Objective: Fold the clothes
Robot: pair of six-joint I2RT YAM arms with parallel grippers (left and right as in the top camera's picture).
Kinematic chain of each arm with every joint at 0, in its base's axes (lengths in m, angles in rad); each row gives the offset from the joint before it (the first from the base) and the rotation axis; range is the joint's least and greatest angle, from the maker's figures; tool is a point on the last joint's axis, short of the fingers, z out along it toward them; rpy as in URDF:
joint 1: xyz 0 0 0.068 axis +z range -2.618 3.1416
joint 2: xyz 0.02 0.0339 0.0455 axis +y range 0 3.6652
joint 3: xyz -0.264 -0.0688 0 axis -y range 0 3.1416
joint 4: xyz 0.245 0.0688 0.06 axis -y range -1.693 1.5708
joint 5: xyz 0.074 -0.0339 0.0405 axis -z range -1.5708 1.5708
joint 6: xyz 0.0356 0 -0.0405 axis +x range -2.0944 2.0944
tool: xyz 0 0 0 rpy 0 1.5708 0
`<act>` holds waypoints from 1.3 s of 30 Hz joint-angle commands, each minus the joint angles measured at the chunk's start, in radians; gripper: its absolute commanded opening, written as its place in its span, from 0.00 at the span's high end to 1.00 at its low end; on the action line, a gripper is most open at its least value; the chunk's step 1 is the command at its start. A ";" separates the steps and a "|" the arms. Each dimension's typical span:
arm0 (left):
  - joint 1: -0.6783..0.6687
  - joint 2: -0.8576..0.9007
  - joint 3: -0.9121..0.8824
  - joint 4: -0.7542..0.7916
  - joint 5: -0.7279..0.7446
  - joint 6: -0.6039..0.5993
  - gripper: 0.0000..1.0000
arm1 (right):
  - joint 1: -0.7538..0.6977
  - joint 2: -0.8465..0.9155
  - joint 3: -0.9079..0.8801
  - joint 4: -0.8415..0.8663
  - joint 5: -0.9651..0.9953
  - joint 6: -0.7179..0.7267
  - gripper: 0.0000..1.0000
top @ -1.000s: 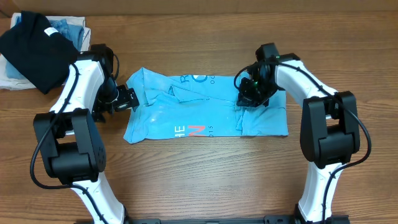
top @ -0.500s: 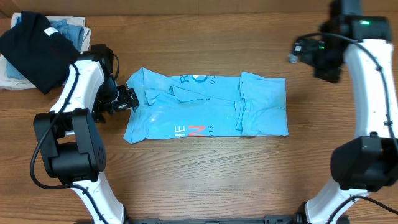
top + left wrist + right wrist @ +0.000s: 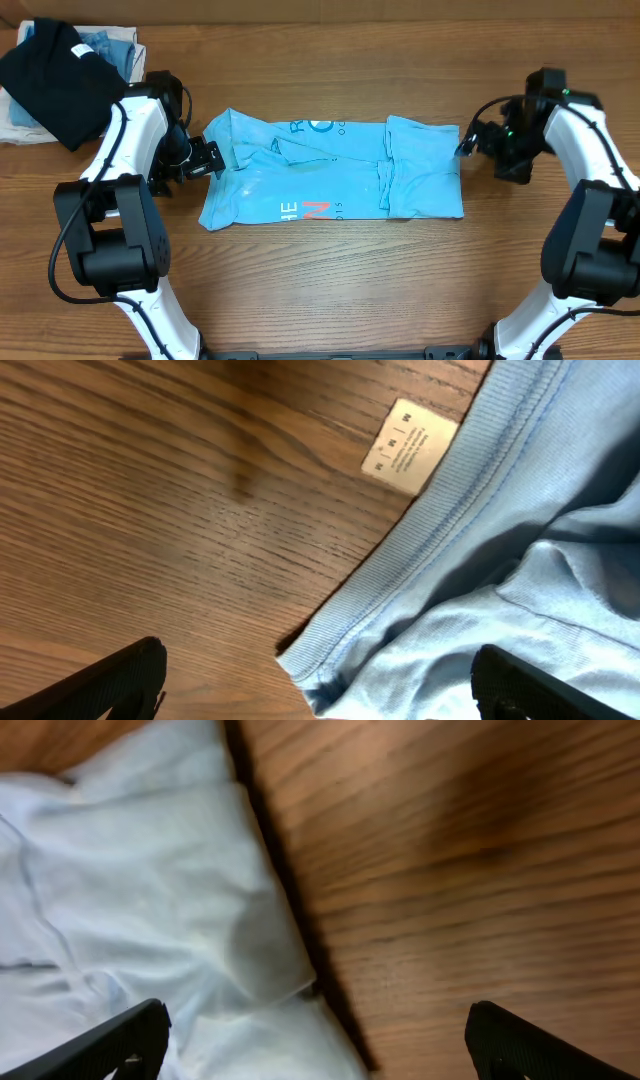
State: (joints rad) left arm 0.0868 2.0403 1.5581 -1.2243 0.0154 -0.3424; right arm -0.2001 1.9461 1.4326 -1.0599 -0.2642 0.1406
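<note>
The light sky-blue short-sleeved t-shirt [image 3: 330, 170] lies as a rumpled strip on the brown wooden bench [image 3: 330, 290] between my arms; my worry is pinching only the top layer at the ribbed collar [image 3: 430, 535], so the fold drags loose or bunches; both jaws stand wide apart and empty; the left jaws straddle the collar edge, the right jaws hover just beside the shirt's right edge.

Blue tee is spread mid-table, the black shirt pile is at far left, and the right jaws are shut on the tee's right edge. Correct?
One thing is off: the right gripper is not shut on the t-shirt. Its jaws stand wide open at the cloth's right edge and grip nothing, as the right wrist view shows. The rest is right: the t-shirt is spread mid-table and the black shirt is at far left.
</note>
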 commanded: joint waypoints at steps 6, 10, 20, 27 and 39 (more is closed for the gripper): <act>-0.009 -0.013 -0.001 -0.002 0.012 -0.021 0.00 | 0.003 -0.005 -0.162 0.126 -0.196 -0.090 0.11; -0.009 -0.013 -0.001 -0.002 0.012 -0.021 0.00 | 0.004 -0.005 -0.223 0.191 -0.263 -0.090 0.11; -0.009 -0.013 -0.001 -0.002 0.011 -0.021 0.00 | 0.005 -0.005 -0.302 0.264 -0.322 -0.079 0.59; -0.009 -0.013 -0.001 -0.002 0.011 -0.021 0.00 | 0.000 -0.005 -0.262 0.241 -0.314 -0.032 0.96; -0.009 -0.013 -0.001 -0.005 0.011 -0.021 0.00 | -0.003 -0.150 -0.089 0.019 -0.016 0.074 0.96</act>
State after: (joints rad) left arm 0.0849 2.0403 1.5581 -1.2270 0.0193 -0.3424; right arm -0.2142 1.8847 1.3067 -1.0313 -0.4110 0.1787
